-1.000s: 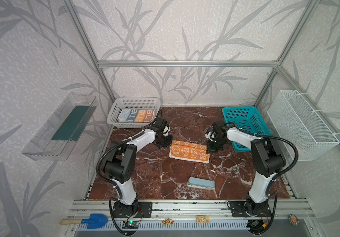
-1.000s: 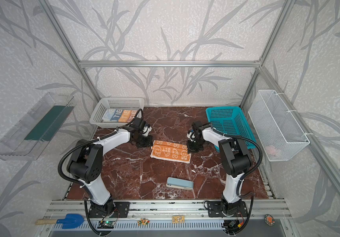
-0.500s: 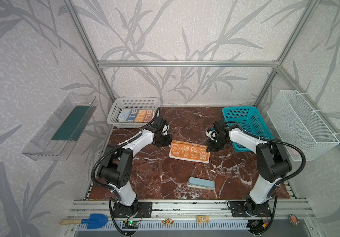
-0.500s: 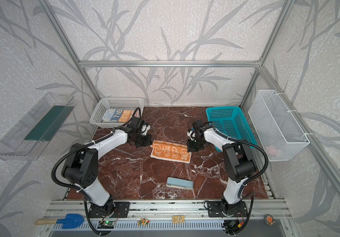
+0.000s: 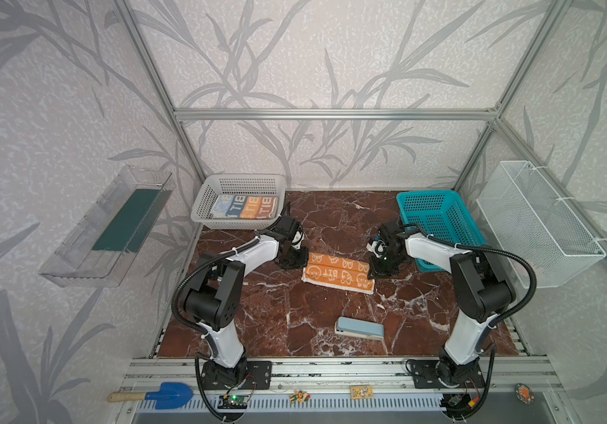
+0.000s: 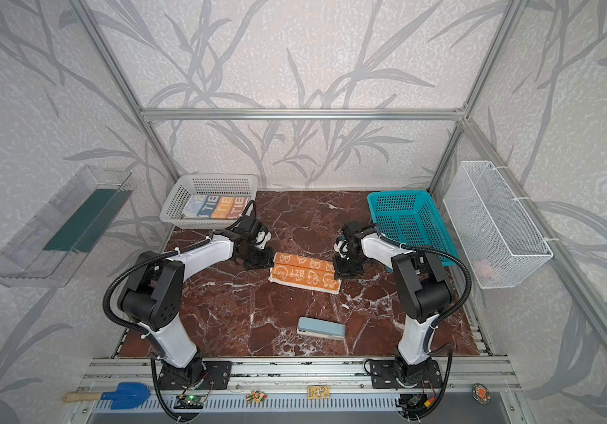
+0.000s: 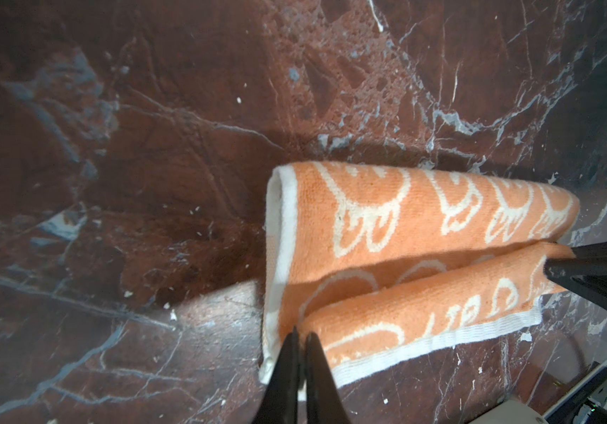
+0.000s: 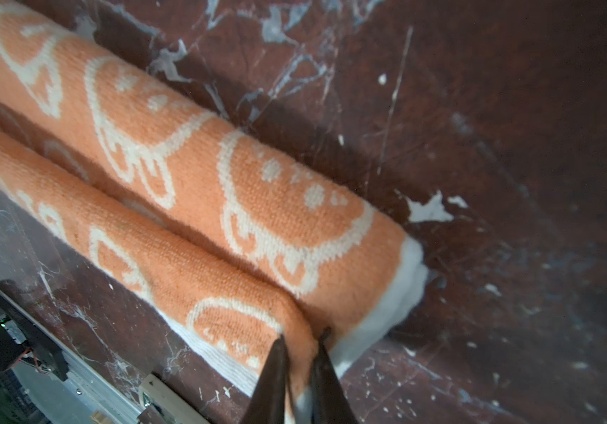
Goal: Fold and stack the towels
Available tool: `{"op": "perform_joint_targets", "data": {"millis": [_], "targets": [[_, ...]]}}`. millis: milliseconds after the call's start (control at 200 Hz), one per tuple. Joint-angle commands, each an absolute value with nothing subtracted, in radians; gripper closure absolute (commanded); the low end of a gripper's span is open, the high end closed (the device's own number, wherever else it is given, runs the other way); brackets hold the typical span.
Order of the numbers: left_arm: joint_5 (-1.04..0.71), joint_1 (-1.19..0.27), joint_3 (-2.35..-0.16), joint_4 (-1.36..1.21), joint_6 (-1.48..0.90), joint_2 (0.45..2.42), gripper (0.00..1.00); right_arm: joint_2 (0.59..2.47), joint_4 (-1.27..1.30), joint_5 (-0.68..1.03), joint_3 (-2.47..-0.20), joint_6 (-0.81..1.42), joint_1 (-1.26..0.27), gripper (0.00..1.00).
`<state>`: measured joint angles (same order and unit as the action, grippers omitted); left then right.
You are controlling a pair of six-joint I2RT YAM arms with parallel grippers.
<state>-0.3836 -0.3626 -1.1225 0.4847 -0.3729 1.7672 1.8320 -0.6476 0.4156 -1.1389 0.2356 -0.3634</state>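
An orange towel (image 5: 338,271) (image 6: 305,271) with cream animal faces lies on the marble table, folded over, with a ridge pinched up along it. My left gripper (image 5: 296,258) (image 6: 261,261) is at its left end. In the left wrist view the gripper (image 7: 302,336) is nearly closed, with the towel's (image 7: 404,257) white edge between the fingers. My right gripper (image 5: 380,270) (image 6: 346,271) is at the right end. In the right wrist view the gripper (image 8: 302,337) pinches a fold of the towel (image 8: 221,205). Folded towels (image 5: 245,207) (image 6: 217,207) with blue and orange lettered blocks lie in the white basket (image 5: 243,178).
A teal basket (image 5: 437,224) stands at the back right, close behind my right arm. A pale blue block (image 5: 360,329) lies near the table's front. A white wire basket (image 5: 536,220) hangs on the right wall and a clear tray (image 5: 111,227) on the left wall.
Both arms swayed slightly and came back. The grippers stay at the towel's two ends, and the towel lies in the same place.
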Motion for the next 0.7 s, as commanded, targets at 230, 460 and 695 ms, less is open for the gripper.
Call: {"op": "perform_joint_targets", "data": {"millis": [230,460,695], "targets": [[-0.368,-0.404,-1.231,0.563,-0.382,1.672,0.46,1.677,-0.711,0.406,-1.188,0.279,-0.387,0.42],[-0.467,-0.453,-1.192,0.443,-0.535,1.675,0.29,1.649,-0.604,0.51,-1.129,0.385,-0.423,0.22],[-0.485,-0.475,-1.052,0.359,-0.604,1.701,0.16,1.701,-0.437,0.594,-1.011,0.471,-0.448,0.09]]}}
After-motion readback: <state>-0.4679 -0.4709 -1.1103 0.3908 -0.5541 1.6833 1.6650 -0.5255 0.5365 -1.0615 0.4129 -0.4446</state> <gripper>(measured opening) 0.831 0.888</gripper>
